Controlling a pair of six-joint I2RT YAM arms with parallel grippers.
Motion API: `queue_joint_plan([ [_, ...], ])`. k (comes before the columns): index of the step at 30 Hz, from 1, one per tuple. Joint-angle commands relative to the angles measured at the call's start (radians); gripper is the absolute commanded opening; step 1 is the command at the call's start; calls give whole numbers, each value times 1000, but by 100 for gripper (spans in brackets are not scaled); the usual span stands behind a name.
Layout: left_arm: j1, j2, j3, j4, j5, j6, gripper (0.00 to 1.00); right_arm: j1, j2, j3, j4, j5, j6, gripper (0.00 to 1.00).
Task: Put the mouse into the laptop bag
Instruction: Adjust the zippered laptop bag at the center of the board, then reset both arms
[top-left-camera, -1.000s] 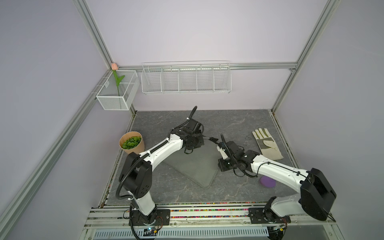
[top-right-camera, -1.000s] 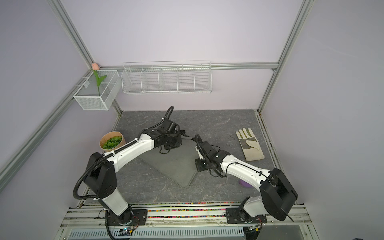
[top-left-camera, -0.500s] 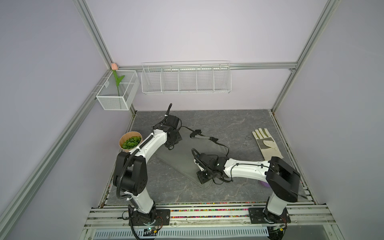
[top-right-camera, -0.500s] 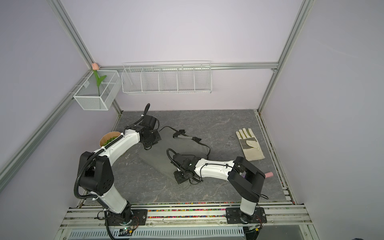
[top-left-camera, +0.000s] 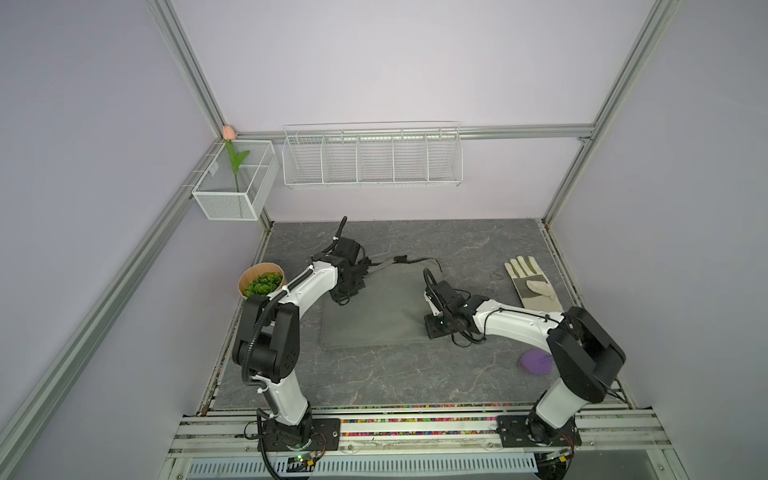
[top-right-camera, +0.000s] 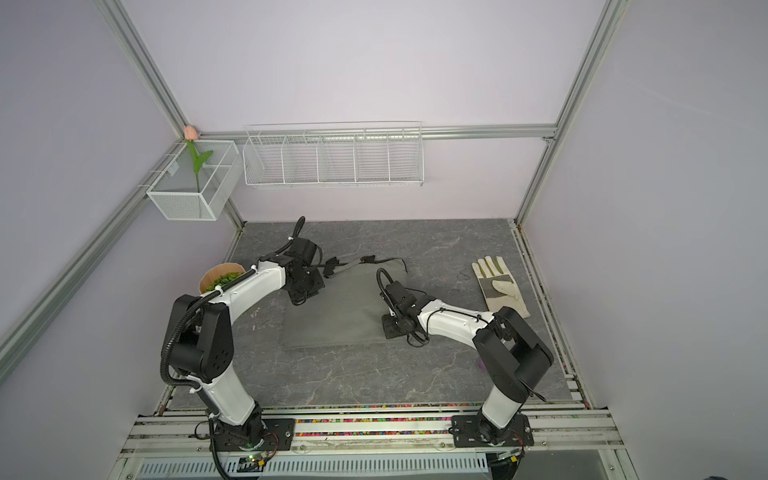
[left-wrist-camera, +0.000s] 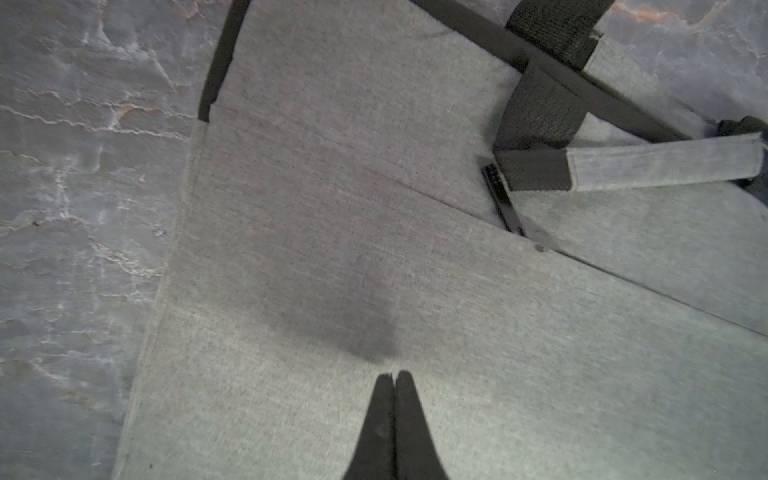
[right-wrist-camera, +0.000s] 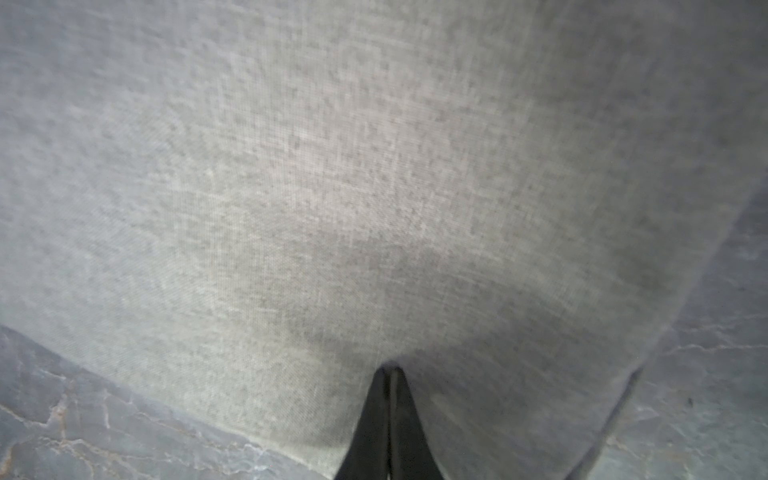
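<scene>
The grey laptop bag (top-left-camera: 374, 307) (top-right-camera: 332, 311) lies flat in the middle of the table, with its strap handles (top-left-camera: 399, 259) at the far edge. My left gripper (top-left-camera: 343, 299) (left-wrist-camera: 394, 374) is shut and empty, tips down over the bag's far left part (left-wrist-camera: 332, 208). A handle (left-wrist-camera: 660, 166) and the zipper pull (left-wrist-camera: 500, 199) lie ahead of it. My right gripper (top-left-camera: 431, 330) (right-wrist-camera: 390, 369) is also shut and empty, low over the fabric (right-wrist-camera: 332, 166) near the bag's front right corner. The mouse is out of view in every frame.
A white-and-grey glove (top-left-camera: 532, 286) lies at the right edge. A flat purple piece (top-left-camera: 536, 360) sits by the right arm's base. A bowl of green leaves (top-left-camera: 262, 280) stands at the left. Two wire baskets (top-left-camera: 372, 156) (top-left-camera: 235, 187) hang on the walls.
The bag has turned from a skewed lie to squarer with the table's front. The left gripper swung left and stayed there. The right gripper went left along the bag's front, then returned right.
</scene>
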Motion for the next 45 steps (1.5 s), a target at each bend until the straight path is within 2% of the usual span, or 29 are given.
queue_joint_plan([
  [1,7,-37,-9,-8,3,8,0,3,17,-20,-88,3,-19,7],
  [5,7,-138,2,-24,6,28,0,2,-116,8,-134,34,-48,7],
  [7,7,-208,8,-26,-1,49,6,0,-198,39,-168,77,-67,12],
  [8,6,-247,11,-24,-4,65,11,-4,-244,56,-181,103,-78,17],
  [9,7,-290,13,-20,-14,79,17,-7,-289,74,-191,132,-86,25],
  [11,6,-370,6,-1,-37,119,28,-21,-360,106,-203,185,-108,51],
  [14,8,-501,-31,55,-97,161,41,-65,-427,160,-237,263,-133,72],
  [15,7,-546,-46,72,-123,171,45,-85,-444,176,-244,279,-142,85],
  [16,8,-591,-65,96,-144,185,48,-100,-459,185,-246,293,-151,89],
  [19,8,-746,-164,220,-219,221,59,-143,-519,176,-196,327,-225,89],
  [20,7,-799,-205,265,-248,237,59,-150,-541,166,-174,349,-263,89],
  [21,8,-852,-247,308,-285,250,84,-151,-563,148,-143,395,-294,89],
  [22,8,-898,-302,375,-317,271,100,-156,-589,129,-111,429,-321,89],
  [26,7,-1070,-529,649,-392,350,100,-192,-662,57,-2,561,-365,89],
  [29,7,-1116,-622,700,-492,357,100,-236,-676,23,22,625,-385,89],
  [31,8,-1104,-669,720,-454,436,100,-275,-667,13,0,598,-413,89],
  [33,7,-1074,-699,715,-417,499,100,-301,-645,9,-16,623,-397,89],
  [37,7,-1019,-746,752,-494,514,100,-354,-575,-21,44,635,-401,89],
  [40,8,-950,-820,910,-512,601,100,-402,-516,-41,60,553,-425,89],
  [42,8,-901,-860,1026,-581,656,100,-436,-491,-68,96,533,-387,89],
  [45,13,-830,-885,1127,-633,689,100,-481,-513,-192,259,487,-366,89],
])
